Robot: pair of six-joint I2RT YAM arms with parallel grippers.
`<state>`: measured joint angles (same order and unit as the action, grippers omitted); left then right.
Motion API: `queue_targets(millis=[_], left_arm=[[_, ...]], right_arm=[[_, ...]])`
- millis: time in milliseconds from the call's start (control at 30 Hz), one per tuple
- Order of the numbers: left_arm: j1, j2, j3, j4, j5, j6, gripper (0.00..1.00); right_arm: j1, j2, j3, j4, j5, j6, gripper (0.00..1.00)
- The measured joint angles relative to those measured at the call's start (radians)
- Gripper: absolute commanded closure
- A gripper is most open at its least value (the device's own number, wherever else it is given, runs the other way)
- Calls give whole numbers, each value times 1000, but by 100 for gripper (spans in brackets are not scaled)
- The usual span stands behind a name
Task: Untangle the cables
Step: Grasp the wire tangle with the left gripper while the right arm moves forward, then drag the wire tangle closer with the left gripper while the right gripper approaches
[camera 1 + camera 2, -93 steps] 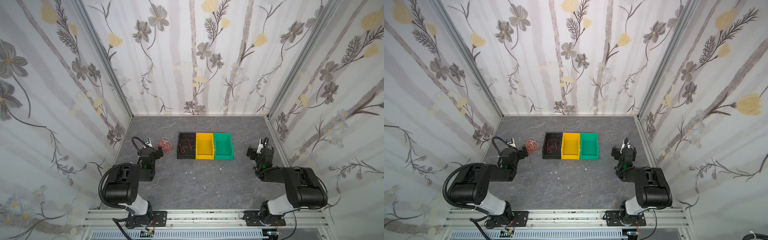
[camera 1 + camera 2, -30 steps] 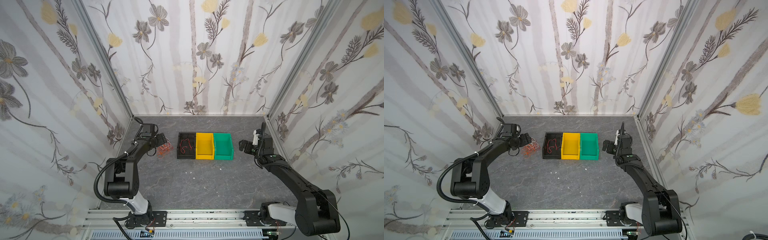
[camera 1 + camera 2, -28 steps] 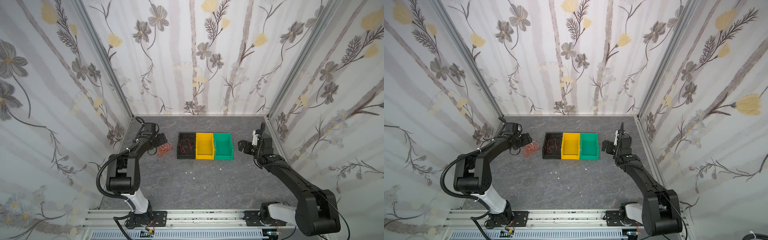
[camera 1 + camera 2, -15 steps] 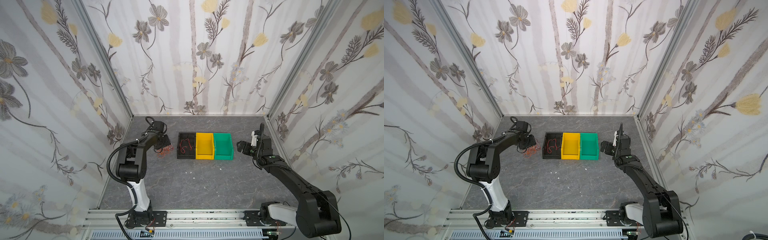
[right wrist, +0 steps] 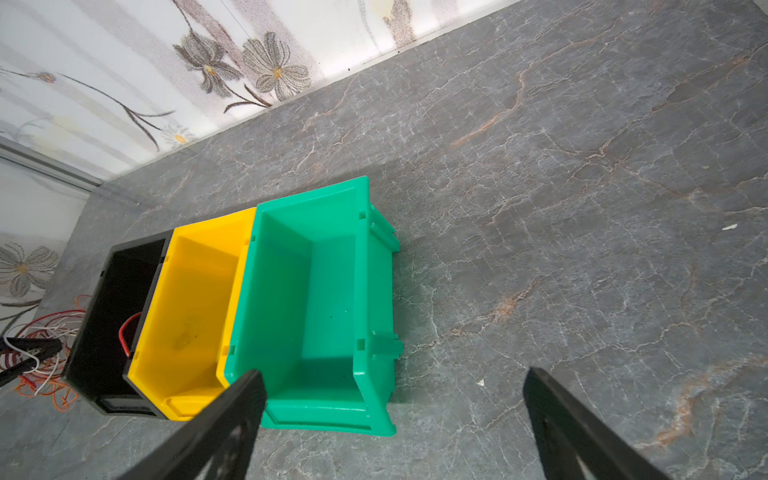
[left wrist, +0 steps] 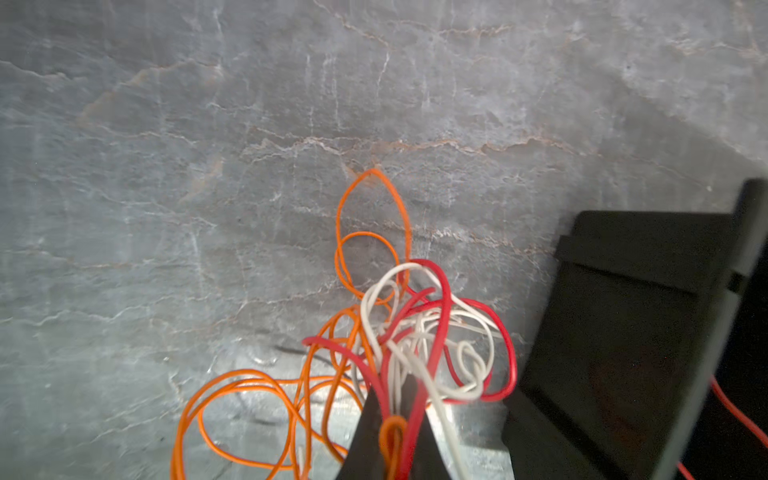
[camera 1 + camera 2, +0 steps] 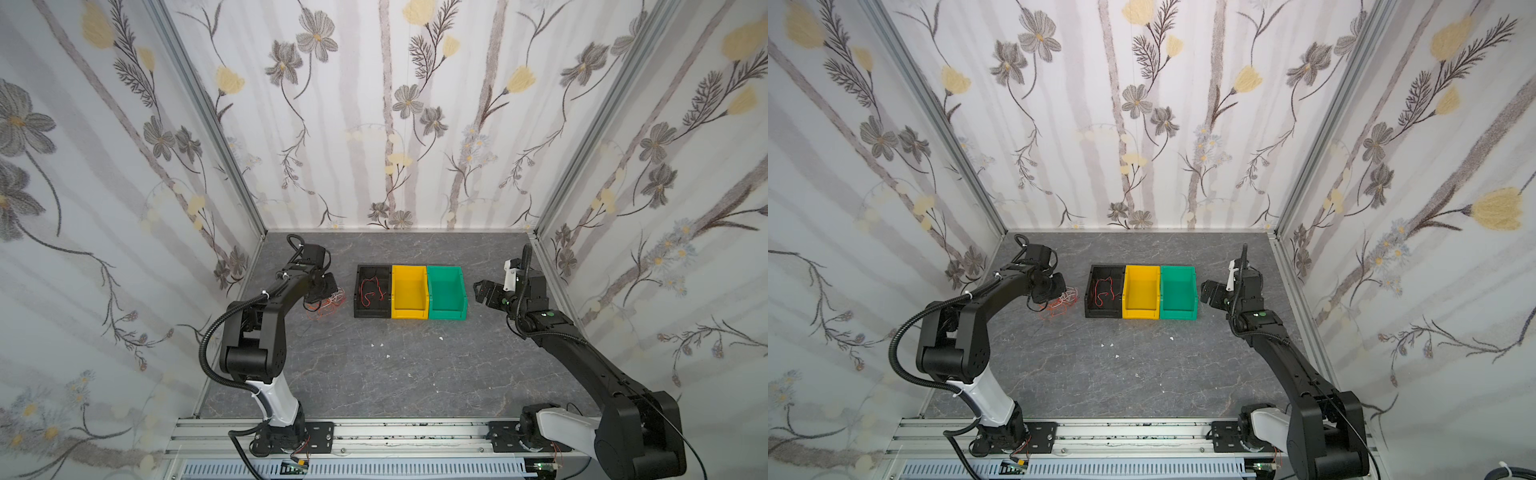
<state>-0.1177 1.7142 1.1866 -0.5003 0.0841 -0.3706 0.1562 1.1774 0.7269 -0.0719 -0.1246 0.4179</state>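
Only close-up: cables [image 6: 444, 316] within left claw [image 6: 392, 390]

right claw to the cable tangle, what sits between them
In both top views, three bins in a row lie between the right claw and the tangle: green bin, yellow bin, then black bin holding a loose red cable.

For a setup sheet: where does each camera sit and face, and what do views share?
Top view: high in front, looking down at the table; left arm, right arm show.
Top view: same aim; both arms, black bin.
Left wrist: on left arm, facing down; shut left gripper pinches cables.
Right wrist: on right arm, facing green bin; open right gripper.
All share: black bin, cables.
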Motion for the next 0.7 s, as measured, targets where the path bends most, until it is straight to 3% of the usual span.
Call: queue_targets(millis=[300,500,700], left_arm=[[-74,-261,-56,-83,67,12,93],[-253,-357,-84,-105,117,-4,92],[-428,-463,-183,-52,124,-101,91]], right_arm=[[14,-51,-17,1,-16,38,4],[40,-58,-19,1,-35,72,5],[87,-72,-21,-2,-37,90,5]])
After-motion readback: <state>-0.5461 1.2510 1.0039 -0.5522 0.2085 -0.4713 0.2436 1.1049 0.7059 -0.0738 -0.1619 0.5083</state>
